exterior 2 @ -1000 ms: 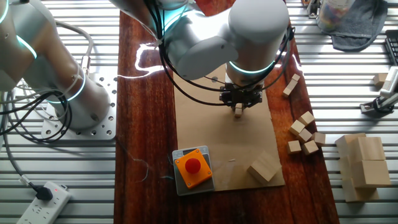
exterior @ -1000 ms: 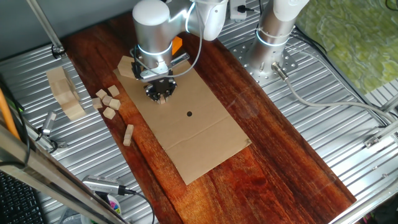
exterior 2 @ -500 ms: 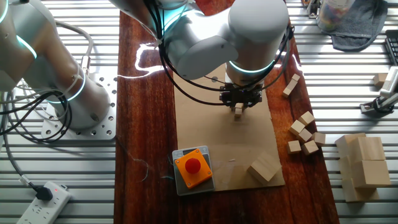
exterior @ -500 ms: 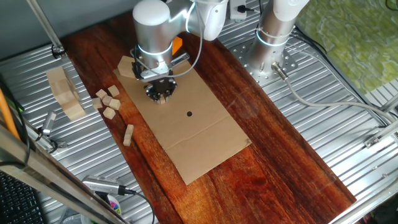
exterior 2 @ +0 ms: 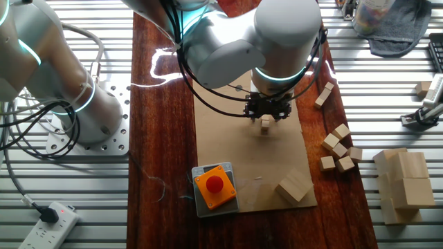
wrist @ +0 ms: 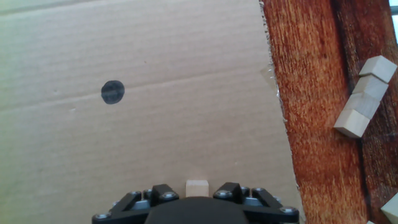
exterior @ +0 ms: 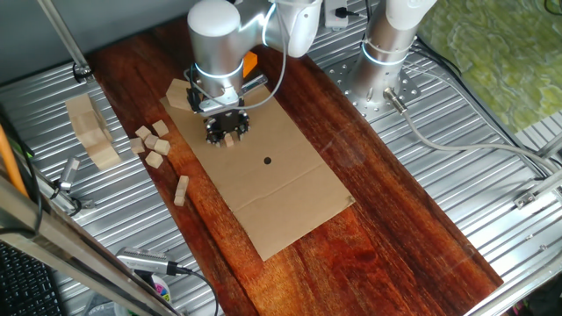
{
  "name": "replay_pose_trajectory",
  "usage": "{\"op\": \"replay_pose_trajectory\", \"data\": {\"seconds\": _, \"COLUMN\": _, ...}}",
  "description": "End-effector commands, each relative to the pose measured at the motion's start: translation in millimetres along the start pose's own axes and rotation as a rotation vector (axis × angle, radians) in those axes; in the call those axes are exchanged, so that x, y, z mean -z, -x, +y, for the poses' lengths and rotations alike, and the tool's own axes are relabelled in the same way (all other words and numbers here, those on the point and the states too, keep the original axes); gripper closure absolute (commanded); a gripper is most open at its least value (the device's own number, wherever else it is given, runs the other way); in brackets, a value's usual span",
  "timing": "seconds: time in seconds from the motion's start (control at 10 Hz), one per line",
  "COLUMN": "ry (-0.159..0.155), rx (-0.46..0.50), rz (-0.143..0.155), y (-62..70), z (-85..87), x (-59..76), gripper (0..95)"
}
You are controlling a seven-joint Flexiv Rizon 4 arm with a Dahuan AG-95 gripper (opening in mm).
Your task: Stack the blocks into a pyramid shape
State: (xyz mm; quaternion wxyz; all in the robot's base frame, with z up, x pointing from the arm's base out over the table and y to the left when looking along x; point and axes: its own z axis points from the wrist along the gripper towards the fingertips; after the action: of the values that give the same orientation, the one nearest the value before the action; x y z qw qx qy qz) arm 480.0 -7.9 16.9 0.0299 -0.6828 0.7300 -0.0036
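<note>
Non-task items on the table
A cardboard sheet [exterior: 272,175] marked with a black dot [exterior: 267,161] is laid on the wooden board [exterior: 404,219]; an orange button box [exterior 2: 214,187] is seen at its edge.

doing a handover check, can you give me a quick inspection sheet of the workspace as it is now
surface: cardboard sheet with a black dot, on a dark wooden board.
job's things: one block under the hand; loose blocks clustered on the board beside the sheet; a short row of them apart.
clutter: red button box, hexagonal wooden piece, big wooden slabs.
hand: hand low over the cardboard, the block between its fingers; grip cannot be confirmed.
cables: power strip and cables by the second arm base.
surroundings: ribbed metal tabletop.
</note>
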Motion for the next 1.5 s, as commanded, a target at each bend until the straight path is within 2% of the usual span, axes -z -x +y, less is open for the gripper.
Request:
{"op": "replay_pose_trajectory", "data": {"seconds": 0.1, "ry": 0.003, "rx": -0.004, "rz": -0.001, "y": 0.3, "z": -0.1, "x": 1.0, "gripper": 38.0}}
{"op": "replay_pose_trajectory", "data": {"seconds": 0.6, "ry": 0.02, "rx": -0.028, "rz": 0.004, "y": 5.5, "z": 1.6, "x": 18.0, "gripper": 38.0}}
{"op": "replay_pose_trajectory", "data": {"seconds": 0.8, "ry": 0.021, "rx": -0.049, "rz": 0.024, "y": 9.0, "z": 2.8, "x": 27.0, "gripper": 38.0}}
{"op": "replay_pose_trajectory", "data": {"seconds": 1.0, "ry": 0.02, "rx": -0.102, "rz": 0.03, "y": 11.3, "z": 3.0, "x": 31.3, "gripper": 76.0}}
{"op": "replay_pose_trajectory", "data": {"seconds": 1.3, "ry": 0.018, "rx": -0.191, "rz": 0.06, "y": 20.8, "z": -1.0, "x": 36.7, "gripper": 76.0}}
{"op": "replay_pose_trajectory", "data": {"seconds": 1.4, "ry": 0.019, "rx": -0.215, "rz": 0.067, "y": 22.9, "z": -5.6, "x": 37.6, "gripper": 95.0}}
{"op": "replay_pose_trajectory", "data": {"seconds": 1.5, "ry": 0.019, "rx": -0.231, "rz": 0.068, "y": 24.4, "z": -10.3, "x": 38.6, "gripper": 95.0}}
